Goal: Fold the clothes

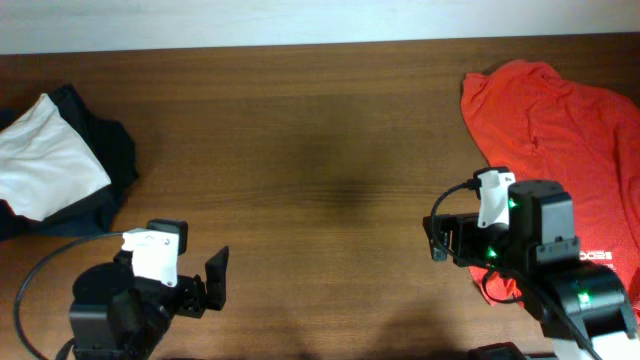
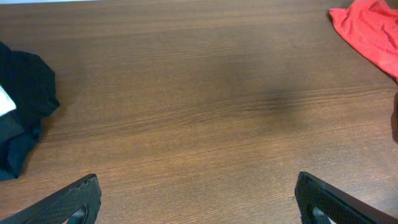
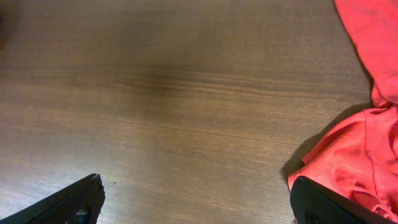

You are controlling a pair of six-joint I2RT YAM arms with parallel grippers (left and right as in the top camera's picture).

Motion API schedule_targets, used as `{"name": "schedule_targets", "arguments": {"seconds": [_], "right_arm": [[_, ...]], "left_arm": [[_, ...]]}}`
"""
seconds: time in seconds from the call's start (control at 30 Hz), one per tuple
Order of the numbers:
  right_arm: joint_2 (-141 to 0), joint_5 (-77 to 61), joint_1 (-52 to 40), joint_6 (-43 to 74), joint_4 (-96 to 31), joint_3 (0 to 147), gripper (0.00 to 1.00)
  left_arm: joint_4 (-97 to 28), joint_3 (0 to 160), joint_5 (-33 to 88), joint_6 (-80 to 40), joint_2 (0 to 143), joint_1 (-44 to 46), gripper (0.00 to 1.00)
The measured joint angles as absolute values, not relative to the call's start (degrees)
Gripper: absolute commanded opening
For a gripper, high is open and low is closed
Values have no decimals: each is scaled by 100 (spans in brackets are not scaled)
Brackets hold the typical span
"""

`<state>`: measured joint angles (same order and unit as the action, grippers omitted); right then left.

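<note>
A folded white garment [image 1: 45, 160] lies on dark navy clothes [image 1: 110, 150] at the table's left edge; the navy clothes also show in the left wrist view [image 2: 22, 102]. A red T-shirt [image 1: 565, 130] with small white lettering lies crumpled at the right; it shows in the left wrist view [image 2: 370, 31] and the right wrist view [image 3: 360, 155]. My left gripper [image 2: 196, 205] is open and empty above bare wood near the front left. My right gripper [image 3: 196, 202] is open and empty, its right finger over the red shirt's edge.
The brown wooden table [image 1: 320, 150] spans the view. A pale wall strip [image 1: 300, 20] runs along the far edge. A black cable [image 1: 40, 280] loops beside the left arm's base.
</note>
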<state>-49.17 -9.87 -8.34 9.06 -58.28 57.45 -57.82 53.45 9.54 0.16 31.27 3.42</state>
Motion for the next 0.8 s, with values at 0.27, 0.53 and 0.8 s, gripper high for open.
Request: {"name": "schedule_targets", "arguments": {"seconds": [0.27,0.53,0.8], "right_arm": [[-5059,-923,-832,908,-5828,5706,99],[-5398,-672,-834,871,-5789,5682,99],[-3037,-191,-569,403,-3426,3691,99]], "left_arm": [[-5782,5345,954,16,3100,342,99],[-5782,5345,954,16,3100,342,99],[-5789,5330,954,16,3094,342,99]]}}
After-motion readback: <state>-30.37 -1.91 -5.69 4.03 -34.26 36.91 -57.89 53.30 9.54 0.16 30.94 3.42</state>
